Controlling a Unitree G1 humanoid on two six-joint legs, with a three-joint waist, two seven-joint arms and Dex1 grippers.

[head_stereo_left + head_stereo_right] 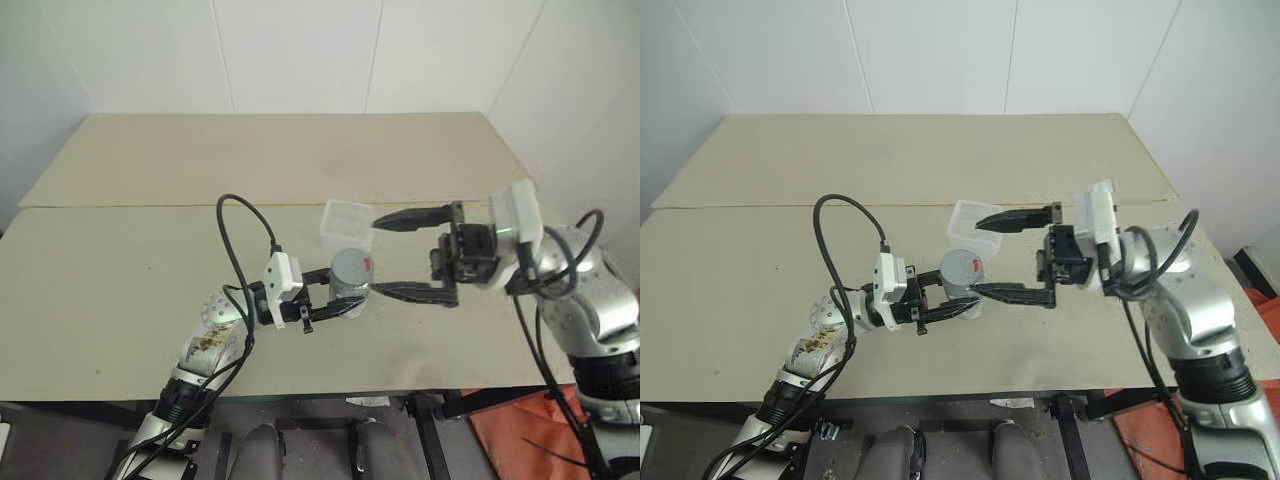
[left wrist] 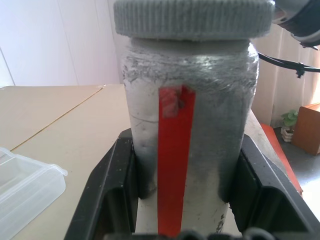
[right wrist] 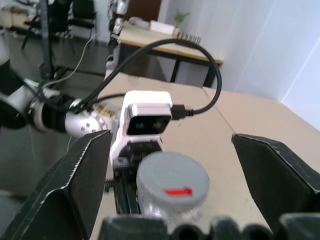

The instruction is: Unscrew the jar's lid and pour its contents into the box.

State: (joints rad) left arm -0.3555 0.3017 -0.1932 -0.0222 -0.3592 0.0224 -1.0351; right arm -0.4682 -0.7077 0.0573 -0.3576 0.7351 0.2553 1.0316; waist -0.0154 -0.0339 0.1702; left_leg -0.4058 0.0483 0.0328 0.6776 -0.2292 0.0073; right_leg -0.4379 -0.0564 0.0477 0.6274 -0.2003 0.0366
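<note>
Left gripper (image 1: 335,303) clamped on jar (image 1: 350,272), lid (image 2: 194,19) on; right gripper (image 1: 408,254) spread wide, empty, straddling jar, box (image 1: 346,221) just beyond on table (image 1: 120,290).

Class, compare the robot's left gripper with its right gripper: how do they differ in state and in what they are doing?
The left gripper is shut on the jar, holding it by its body with the grey lid on; the right gripper is open and holds nothing. The left gripper points toward the robot's right, while the right gripper points toward its left, with its fingers on either side of the jar. Both have two black fingers.
</note>
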